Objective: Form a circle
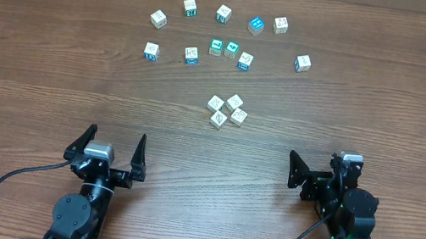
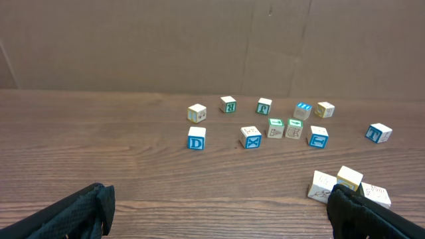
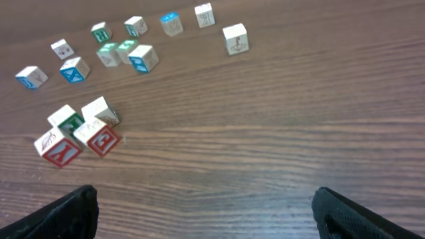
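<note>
The left gripper (image 1: 116,139) rests at the near edge of the tabletop (image 1: 22,81), its jaws spread wide and empty. Toward the far side, the letter cubes (image 1: 192,55) lie scattered in two loose rows, with a clump of four (image 1: 226,110) nearer the arms. No circle is formed yet. The right gripper (image 3: 202,212) waits likewise, jaws spread and holding nothing. The task looks unstarted, and the next move calls for reaching out to one cube and pinching it squarely. No container is in view.
</note>
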